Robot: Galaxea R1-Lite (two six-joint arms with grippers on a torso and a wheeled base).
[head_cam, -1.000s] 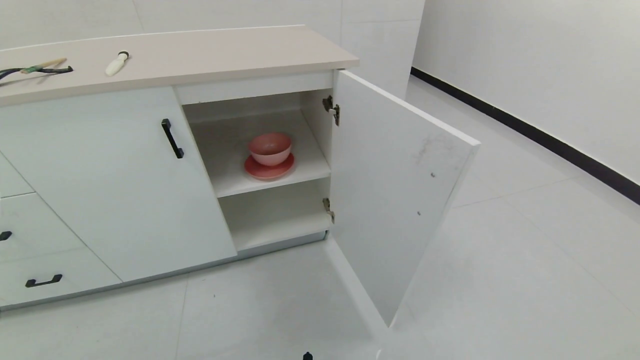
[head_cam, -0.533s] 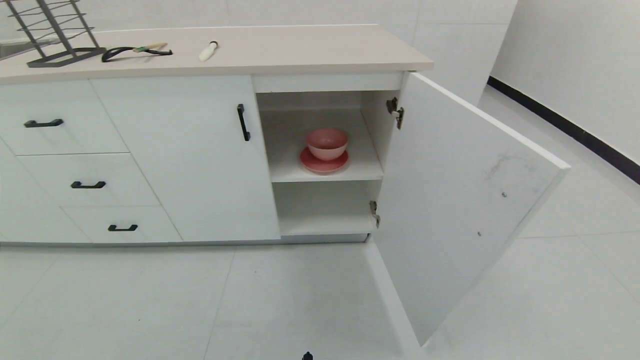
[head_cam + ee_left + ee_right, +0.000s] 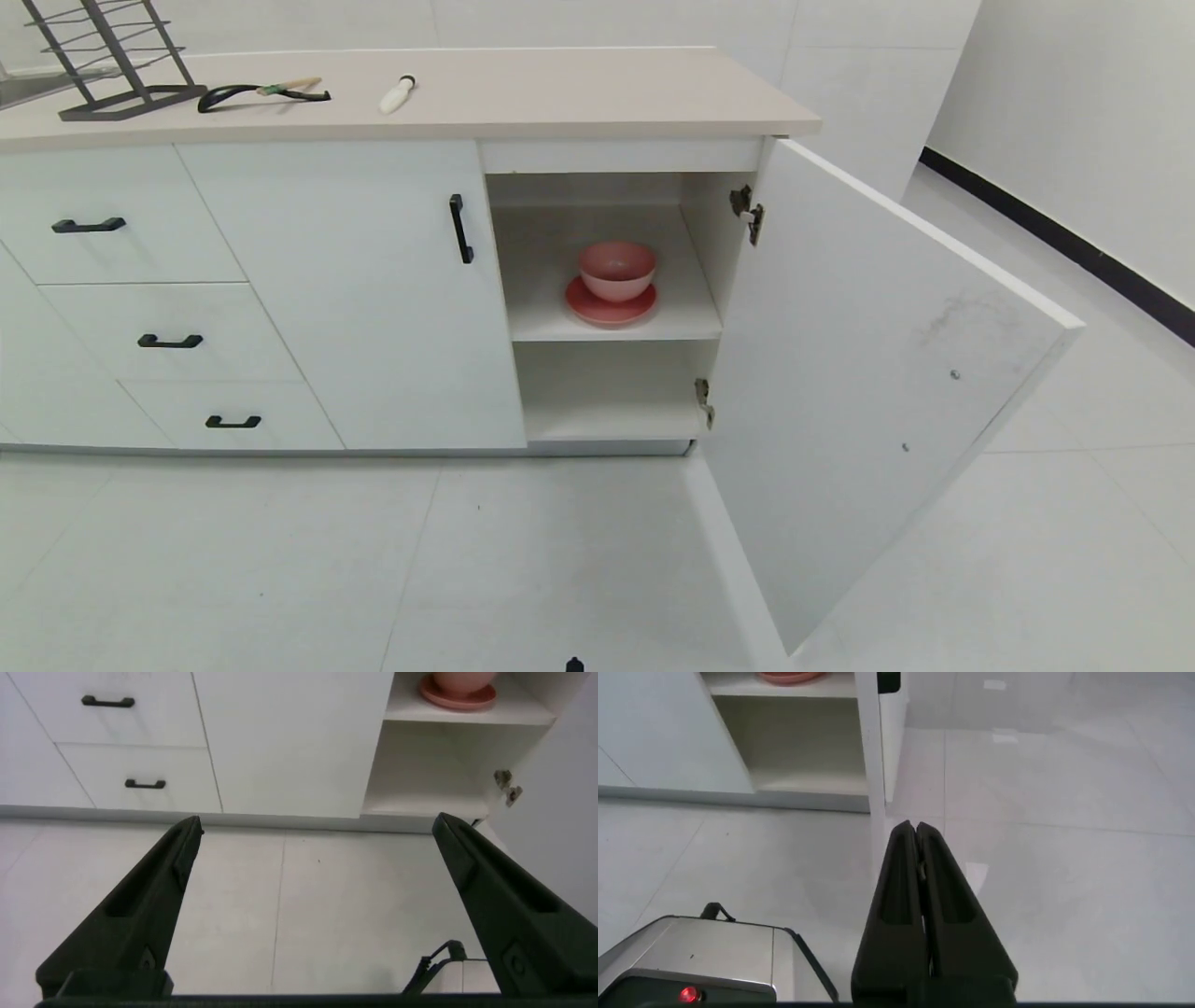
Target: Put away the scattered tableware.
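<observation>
The left jaws gape wide, right jaws pressed together, empty. With bowl [image 3: 615, 270] on plate [image 3: 610, 309] shelved, I'd steer clear of the open door [image 3: 878, 373] fetching utensils [image 3: 396, 94] off the desk [image 3: 579, 89].

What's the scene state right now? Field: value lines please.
bowl: pink, upright on the plate
plate: red, on the upper shelf
lower shelf: bare
right door: swung wide open
left door: closed
counter: wire rack, black utensil, white-handled utensil
left gripper: open, over the floor, holding nothing
right gripper: shut, over the floor, holding nothing
</observation>
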